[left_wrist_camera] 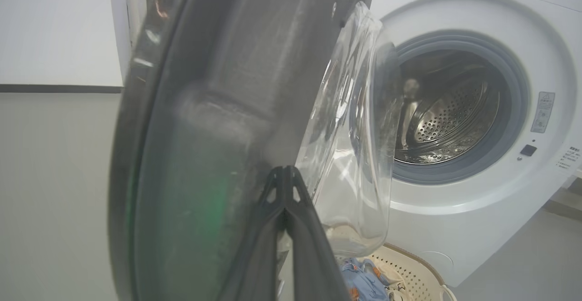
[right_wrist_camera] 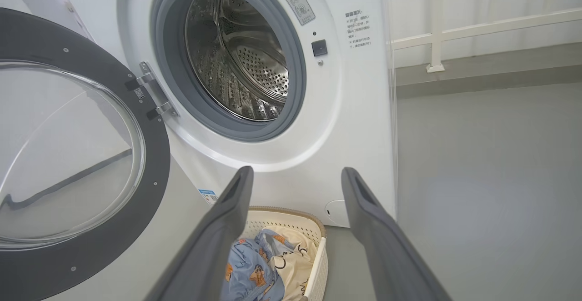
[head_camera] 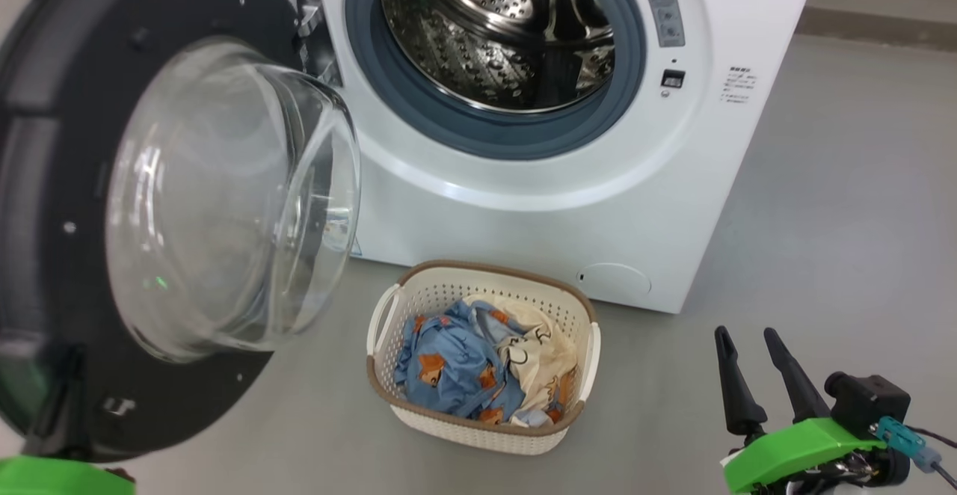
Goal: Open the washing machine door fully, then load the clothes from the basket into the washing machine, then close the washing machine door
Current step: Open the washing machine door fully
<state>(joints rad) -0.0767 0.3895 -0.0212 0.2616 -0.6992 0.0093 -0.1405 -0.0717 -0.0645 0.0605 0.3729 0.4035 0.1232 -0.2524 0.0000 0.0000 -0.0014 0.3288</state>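
In my head view, the washing machine door [head_camera: 224, 203] fills the 9 o'clock side. It is swung wide open and shows its dark grey inner face and a bulging clear glass bowl. In the left wrist view, my left gripper [left_wrist_camera: 284, 176] has its fingers pressed together, tips close against the door's inner face; I cannot tell whether they touch it. At 12 o'clock the white washing machine [head_camera: 673, 203] stands open, with a grey rubber ring [head_camera: 628, 84] around the perforated steel drum [head_camera: 497, 24]. At 6 o'clock the cream basket [head_camera: 478, 274] with a brown rim sits on the grey floor [head_camera: 822, 218] just before the machine. It holds the clothes [head_camera: 463, 368]: a blue garment [head_camera: 448, 364] with orange-brown bears and a cream garment [head_camera: 542, 357]. At 4 o'clock my right gripper [head_camera: 746, 332] hangs over the floor, fingers spread and holding nothing.
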